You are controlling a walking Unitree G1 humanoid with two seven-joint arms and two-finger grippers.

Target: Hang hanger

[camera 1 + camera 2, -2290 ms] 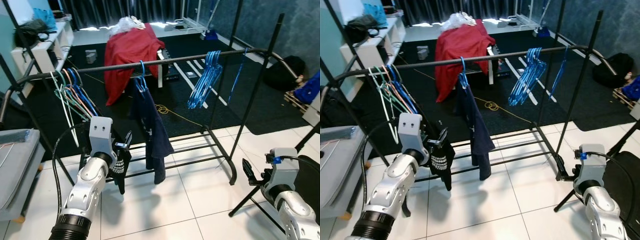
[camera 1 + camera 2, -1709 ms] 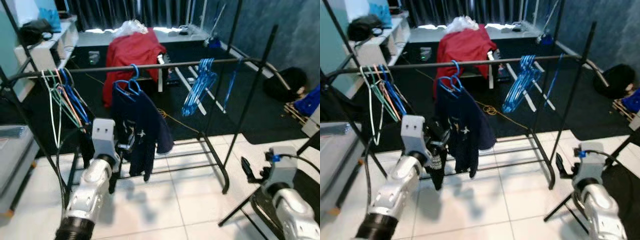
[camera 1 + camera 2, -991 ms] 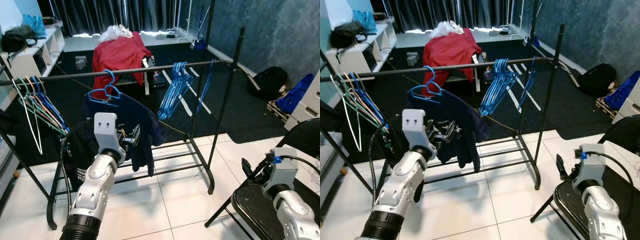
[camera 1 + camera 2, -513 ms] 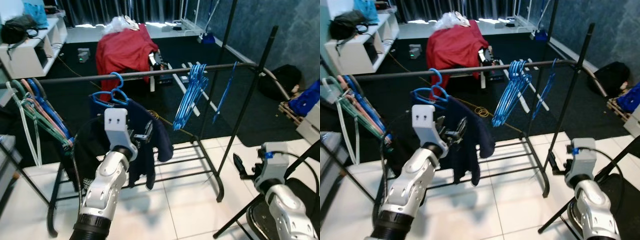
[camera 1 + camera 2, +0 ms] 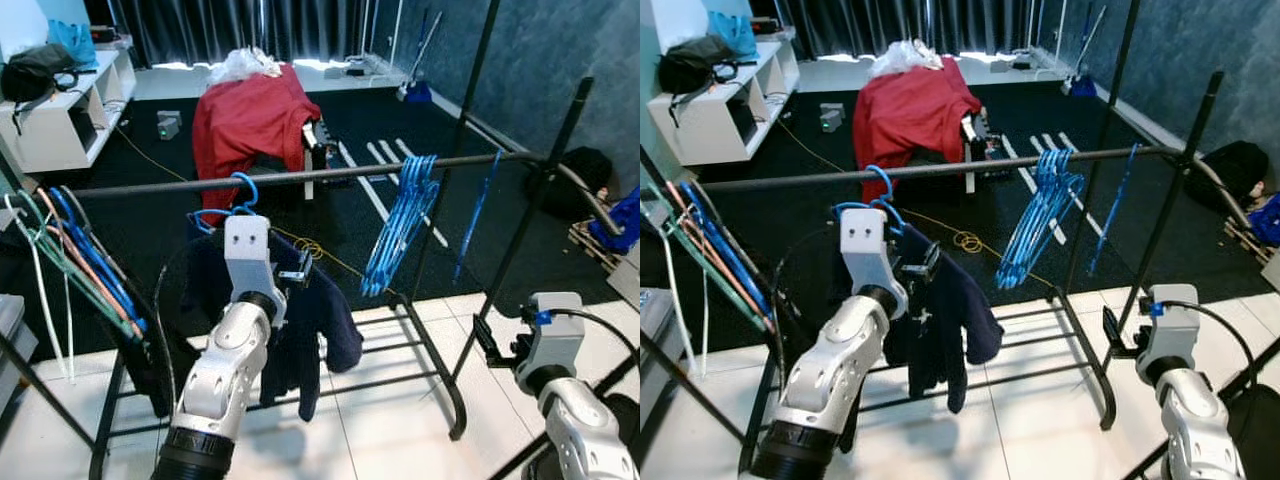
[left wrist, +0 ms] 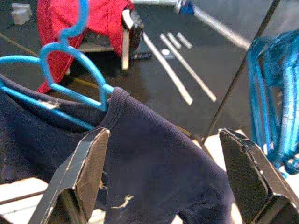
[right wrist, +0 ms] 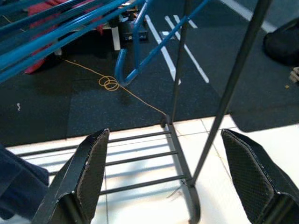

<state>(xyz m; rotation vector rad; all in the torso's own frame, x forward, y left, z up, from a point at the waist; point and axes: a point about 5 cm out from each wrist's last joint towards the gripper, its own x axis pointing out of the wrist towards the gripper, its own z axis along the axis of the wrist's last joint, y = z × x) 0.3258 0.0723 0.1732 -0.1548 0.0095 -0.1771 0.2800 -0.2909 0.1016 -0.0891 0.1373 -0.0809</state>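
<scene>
A blue hanger [image 5: 236,192] carrying a navy shirt [image 5: 325,315] hangs by its hook on the black rail [image 5: 330,174] of a clothes rack. My left gripper [image 5: 292,272] is raised just in front of the shirt's shoulder. In the left wrist view the left gripper [image 6: 163,186] is open, with the navy shirt [image 6: 154,158] and the hanger [image 6: 70,70] ahead of its fingers [image 6: 81,172]. My right gripper [image 5: 490,345] is held low by the rack's right post, and the right wrist view shows it [image 7: 173,186] open and holding nothing.
A bunch of blue hangers [image 5: 400,225] hangs further right on the rail, and coloured hangers [image 5: 70,260] crowd its left end. Behind the rack a red cloth [image 5: 250,110] drapes over furniture on dark carpet. A white shelf [image 5: 60,115] stands at the far left.
The whole view has swung and drawn nearer to the rack. The shirt has turned from edge-on to broadside. The left gripper has moved to the shirt's shoulder. Both grippers stay open.
</scene>
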